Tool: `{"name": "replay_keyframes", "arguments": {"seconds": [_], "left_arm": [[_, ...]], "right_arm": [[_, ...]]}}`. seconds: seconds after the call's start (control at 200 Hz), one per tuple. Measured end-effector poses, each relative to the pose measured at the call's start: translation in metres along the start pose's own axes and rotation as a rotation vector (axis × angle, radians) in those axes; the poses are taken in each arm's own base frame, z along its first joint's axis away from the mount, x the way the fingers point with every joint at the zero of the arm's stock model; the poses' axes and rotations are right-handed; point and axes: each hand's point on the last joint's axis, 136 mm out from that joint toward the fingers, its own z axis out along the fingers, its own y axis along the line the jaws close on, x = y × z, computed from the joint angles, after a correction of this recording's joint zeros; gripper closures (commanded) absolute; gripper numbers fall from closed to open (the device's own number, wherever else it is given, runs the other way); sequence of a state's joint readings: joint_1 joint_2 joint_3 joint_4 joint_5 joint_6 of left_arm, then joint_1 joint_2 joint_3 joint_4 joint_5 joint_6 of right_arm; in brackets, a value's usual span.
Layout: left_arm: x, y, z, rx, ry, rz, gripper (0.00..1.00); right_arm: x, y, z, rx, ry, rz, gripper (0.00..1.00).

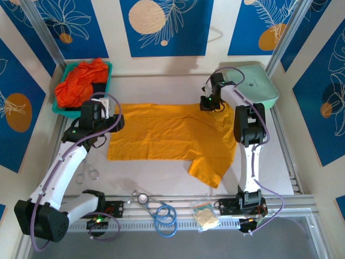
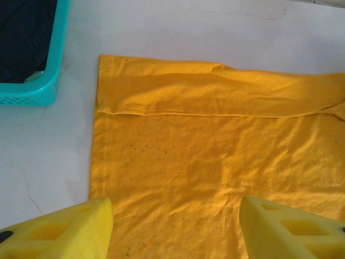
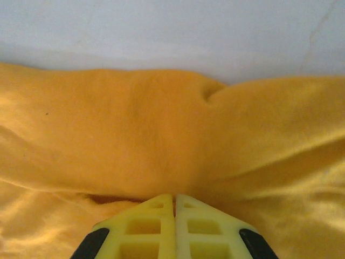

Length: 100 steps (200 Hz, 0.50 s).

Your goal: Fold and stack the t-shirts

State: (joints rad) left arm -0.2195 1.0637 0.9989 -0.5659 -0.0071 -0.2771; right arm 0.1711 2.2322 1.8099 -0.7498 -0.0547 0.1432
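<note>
In right claw (image 3: 175,198): mustard t-shirt (image 3: 161,135) far edge.

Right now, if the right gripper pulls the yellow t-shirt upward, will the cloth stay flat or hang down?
Probably floppy: the yellow t-shirt lies wrinkled and puckers at the shut right gripper, so it should hang down. It looks thin, likely light. The spread part may drag across the table.

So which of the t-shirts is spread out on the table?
The mustard-yellow t-shirt, lying open between the arms; the red-orange t-shirts are bunched in the teal tray at the far left.
</note>
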Motion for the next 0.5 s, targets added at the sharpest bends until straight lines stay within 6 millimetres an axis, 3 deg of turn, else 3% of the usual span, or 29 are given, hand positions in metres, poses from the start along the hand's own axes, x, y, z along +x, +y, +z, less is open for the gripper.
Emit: {"name": "replay_keyframes", "arguments": {"seconds": [0.195, 0.42, 0.5], "left_arm": [[0.004, 0.001, 0.003, -0.002, 0.009, 0.0, 0.36], [0.012, 0.002, 0.008, -0.001, 0.033, 0.0, 0.36], [0.013, 0.002, 0.008, -0.001, 0.034, 0.0, 0.36]], "right_arm": [[0.029, 0.021, -0.009, 0.034, 0.02, 0.105, 1.0], [0.062, 0.039, 0.007, 0.105, 0.067, 0.182, 0.98], [0.069, 0.043, 0.012, 0.136, 0.072, 0.202, 0.92]]}}
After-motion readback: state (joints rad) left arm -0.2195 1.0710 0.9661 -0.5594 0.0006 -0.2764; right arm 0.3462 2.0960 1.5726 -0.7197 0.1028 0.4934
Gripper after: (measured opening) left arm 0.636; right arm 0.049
